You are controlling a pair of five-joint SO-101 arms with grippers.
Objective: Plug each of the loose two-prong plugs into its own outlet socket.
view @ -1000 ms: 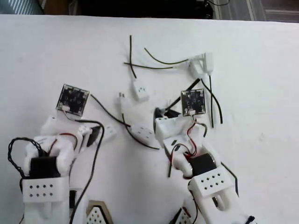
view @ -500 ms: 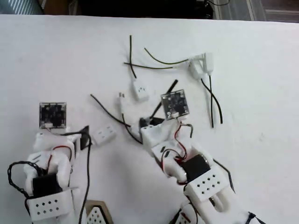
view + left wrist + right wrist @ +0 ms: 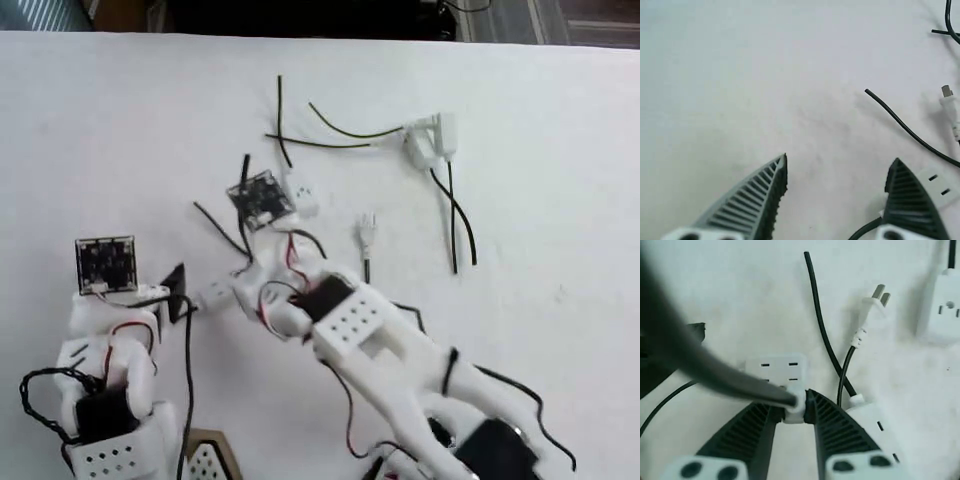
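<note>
Left gripper [image 3: 840, 160] spread wide, low over the table [image 3: 740, 75]; right gripper [image 3: 796, 401] pinched on a white plug [image 3: 794, 414].
Right arm reaches toward table centre-left. Ribbed black fingers [image 3: 750, 430] clamp the smooth plug, black cord [image 3: 705, 365] attached, against a flat white outlet socket [image 3: 776, 367], prongs seemingly at its slots.

- The table [image 3: 560, 200] is plain white.
- The left gripper [image 3: 840, 160] has dark grey fingers [image 3: 765, 195], ribbed on their inner faces.
- The right gripper [image 3: 792, 407] has black ribbed fingers [image 3: 835, 425].
- The plug [image 3: 796, 407] between the right jaws is white, and its cord [image 3: 715, 372] is black.
- The socket block [image 3: 777, 367] just past those jaws is white with dark slots.
- The loose plug [image 3: 871, 305] farther beyond them is white with grey prongs.
- The arm [image 3: 360, 325] is white and dotted with small dark holes.
</note>
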